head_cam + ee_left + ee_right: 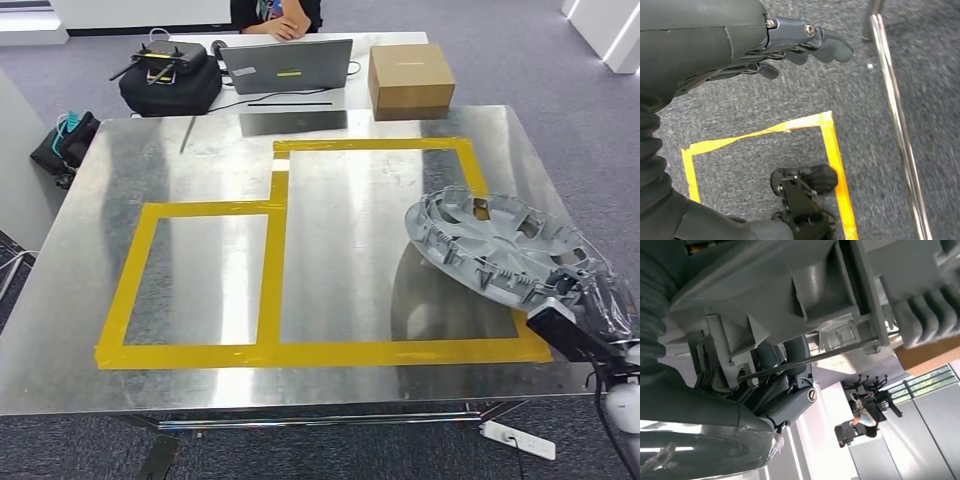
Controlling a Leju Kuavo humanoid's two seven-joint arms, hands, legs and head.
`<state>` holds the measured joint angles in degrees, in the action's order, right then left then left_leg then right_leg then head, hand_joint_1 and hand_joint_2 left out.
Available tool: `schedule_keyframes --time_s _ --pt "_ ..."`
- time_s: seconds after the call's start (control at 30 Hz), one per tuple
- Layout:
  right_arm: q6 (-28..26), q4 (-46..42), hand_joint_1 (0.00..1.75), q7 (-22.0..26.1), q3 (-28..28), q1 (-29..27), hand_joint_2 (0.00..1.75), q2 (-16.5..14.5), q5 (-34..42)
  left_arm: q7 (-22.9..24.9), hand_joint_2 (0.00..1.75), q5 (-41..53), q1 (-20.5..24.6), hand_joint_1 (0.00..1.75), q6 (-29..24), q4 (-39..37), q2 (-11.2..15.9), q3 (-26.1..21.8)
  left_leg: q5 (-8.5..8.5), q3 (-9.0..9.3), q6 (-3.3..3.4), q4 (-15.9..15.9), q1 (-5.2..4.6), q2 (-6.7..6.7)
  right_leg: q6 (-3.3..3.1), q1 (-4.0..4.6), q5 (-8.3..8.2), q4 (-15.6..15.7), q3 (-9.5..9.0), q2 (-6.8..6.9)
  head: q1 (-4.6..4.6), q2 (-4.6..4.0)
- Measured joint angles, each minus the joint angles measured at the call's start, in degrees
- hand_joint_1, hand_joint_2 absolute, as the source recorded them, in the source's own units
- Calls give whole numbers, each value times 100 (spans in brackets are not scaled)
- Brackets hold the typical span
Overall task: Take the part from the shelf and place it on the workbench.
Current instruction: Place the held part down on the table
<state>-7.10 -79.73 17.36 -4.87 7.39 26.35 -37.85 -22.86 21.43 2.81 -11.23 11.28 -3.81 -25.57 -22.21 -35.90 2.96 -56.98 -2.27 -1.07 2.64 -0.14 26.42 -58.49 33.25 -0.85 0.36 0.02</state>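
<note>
The part is a grey plastic wheel cover [494, 243], tilted above the right side of the steel workbench [211, 180], over the yellow tape outline [275, 260]. My right hand [585, 300] grips its near edge at the table's right front corner. In the right wrist view the ribbed underside of the cover [821, 295] lies right against the fingers [791, 395] clasped on its rim. My left hand [802, 47] hangs over grey carpet with its fingers stretched out and nothing in it.
At the far end of the bench stand a cardboard box [410, 80], a laptop [287, 65] and a black bag [170, 85], with a person seated behind. A power strip [521, 438] lies on the floor by the right front corner. A dark bag [64, 145] sits left.
</note>
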Motion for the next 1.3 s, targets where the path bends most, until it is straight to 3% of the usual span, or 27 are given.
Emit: schedule_keyframes --time_s 0.23,0.6,0.83,1.07,1.3 --pt "-38 759 175 49 -361 606 175 -145 -234 47 175 101 43 0 22 0 -33 34 19 8 -82 41 6 -7 -36 9 0 -1 2 13 2 0" --pt "75 3259 175 412 -1733 2443 175 -683 -771 138 175 378 226 0 81 0 -104 164 31 15 -118 42 7 2 -59 9 -21 17 -9 1 4 0" --pt "172 3830 175 466 -2132 2791 175 -856 -874 132 175 426 229 0 101 0 -104 172 30 17 -117 42 7 2 -50 10 -29 31 -20 -3 4 0" --pt "593 4472 175 382 -3016 3390 175 -1211 -1298 -75 175 593 255 0 140 3 -102 190 25 38 -122 42 9 34 -60 10 -41 34 -25 -51 4 0" --pt "628 4702 175 343 -3568 3572 175 -1424 -1324 -187 175 622 257 0 145 3 -102 207 25 56 -123 42 13 37 -62 12 -42 35 -41 -56 4 0"
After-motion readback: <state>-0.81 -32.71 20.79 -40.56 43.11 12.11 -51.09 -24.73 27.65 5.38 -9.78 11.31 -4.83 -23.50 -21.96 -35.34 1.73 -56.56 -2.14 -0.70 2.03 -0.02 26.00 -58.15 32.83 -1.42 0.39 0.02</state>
